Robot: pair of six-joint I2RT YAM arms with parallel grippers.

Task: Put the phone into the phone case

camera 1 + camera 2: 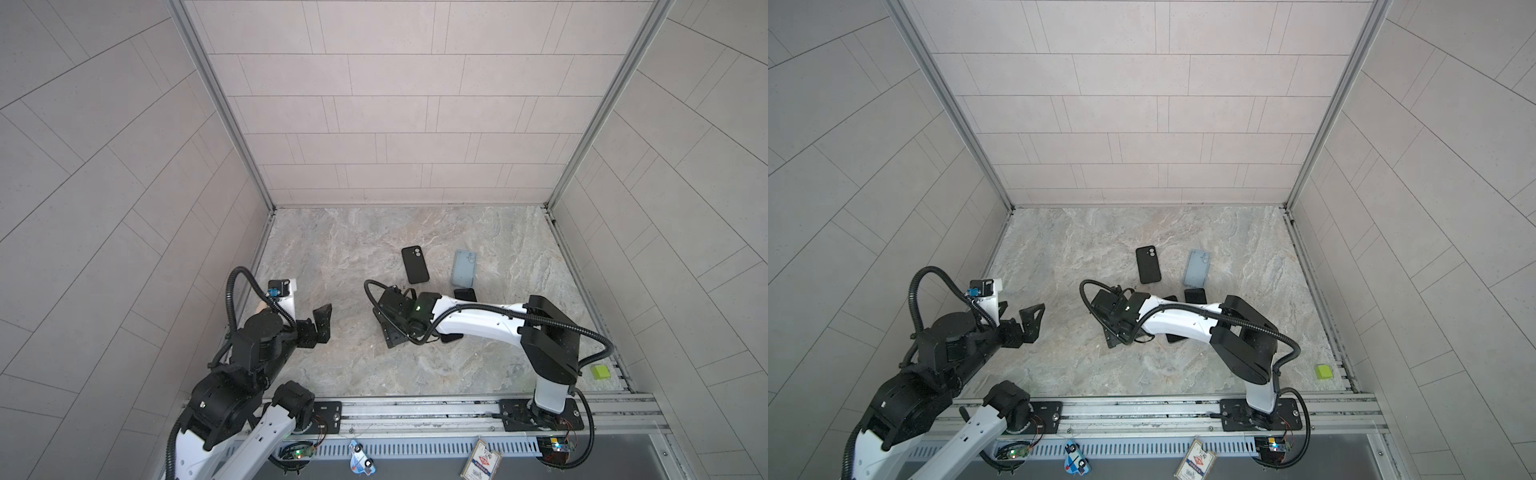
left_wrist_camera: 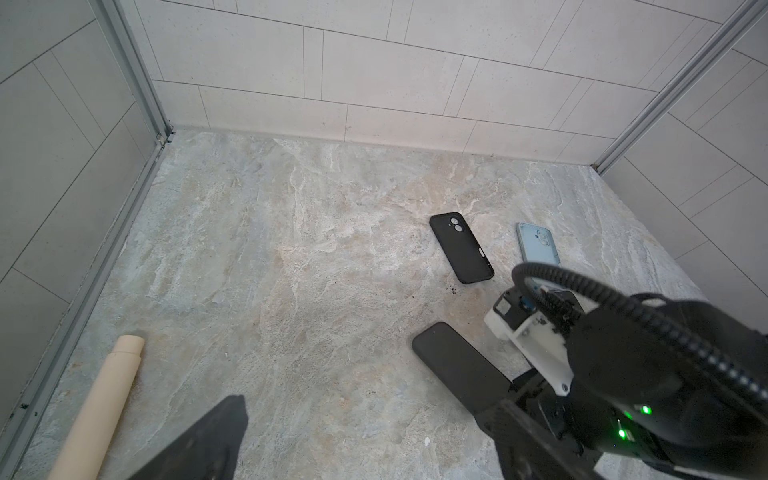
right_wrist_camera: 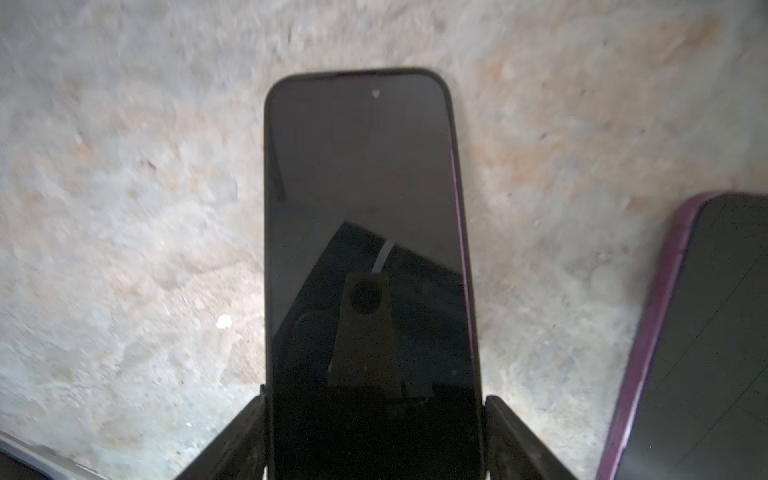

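Right gripper (image 3: 376, 397) is clamped on the phone (image 3: 365, 187), one finger pressed to each long edge at its near end, with the dark screen facing up. Whether the phone lies flat on the worktop (image 1: 353, 249) or is raised off it, I cannot tell. In both top views it sits about the middle of the worktop, mostly hidden under the right wrist, with only a dark corner (image 1: 390, 334) showing.

Toward the back edge from there, the black case (image 1: 414, 264) lies flat. The light blue case (image 1: 464, 268) is near it on the right, and the two are apart. A second phone with a purple rim (image 3: 706, 332) lies just beside the held one without touching it.

Left gripper (image 1: 318, 328) hangs over the left side of the worktop with its jaws spread wide and nothing between them. It is well apart from the phone and both cases. A cream tube (image 2: 104, 399) lies along the left edge. A small green block (image 1: 600, 371) sits near the front right corner.
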